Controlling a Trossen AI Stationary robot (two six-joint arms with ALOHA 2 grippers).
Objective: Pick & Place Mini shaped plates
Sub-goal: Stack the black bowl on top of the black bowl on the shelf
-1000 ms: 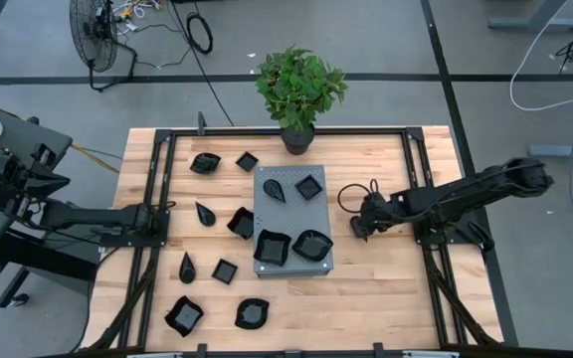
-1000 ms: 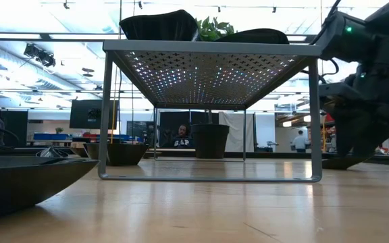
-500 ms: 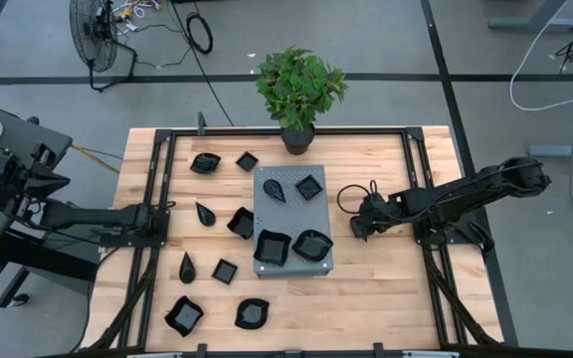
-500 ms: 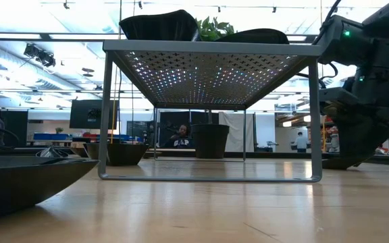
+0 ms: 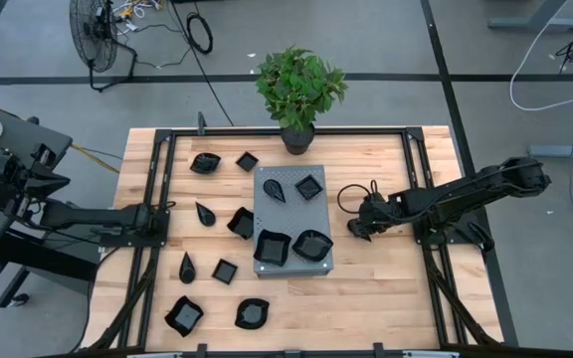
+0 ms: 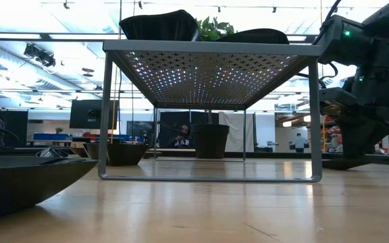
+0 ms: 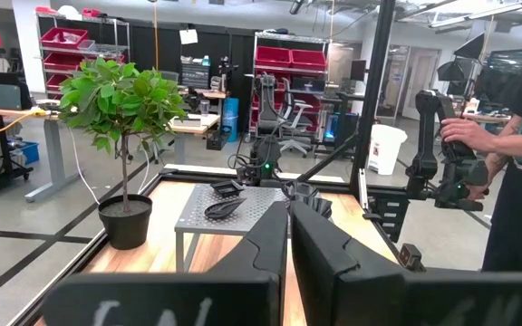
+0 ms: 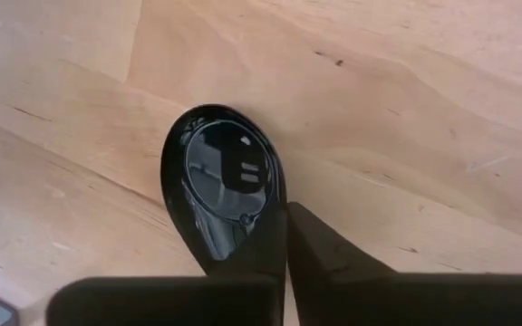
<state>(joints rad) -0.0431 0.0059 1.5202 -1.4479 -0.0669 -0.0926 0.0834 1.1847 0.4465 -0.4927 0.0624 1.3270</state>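
Several mini shaped plates, small glossy black dishes, lie on the wooden table [image 5: 386,288] left of a grey perforated slab [image 5: 291,204] on legs, and several more rest on the slab. One oval black plate [image 8: 220,177] lies right of the slab. My right gripper [image 8: 286,237] [image 5: 360,230] points steeply down, shut on that plate's rim. The low view shows this gripper [image 6: 353,145] at the right, down at the tabletop. My left gripper [image 7: 288,240] [image 5: 157,214] waits level and shut at the table's left edge, holding nothing. My right gripper pinches the oval plate's rim at its narrow end [image 8: 275,217]. One finger [image 8: 256,254] lies over the dish's hollow and the other [image 8: 329,254] outside it on the table side. The fingers come steeply from above. The plate lies flat on the table.
A potted plant [image 5: 299,89] stands at the table's far edge. A black cable loop [image 5: 350,196] lies beside the right gripper. Black frame rails [image 5: 418,159] run along both table sides. A person's hand [image 7: 465,136] holds a device beyond the table.
My right gripper has shut on the oval plate's rim while staying in place. The plate still lies on the table.
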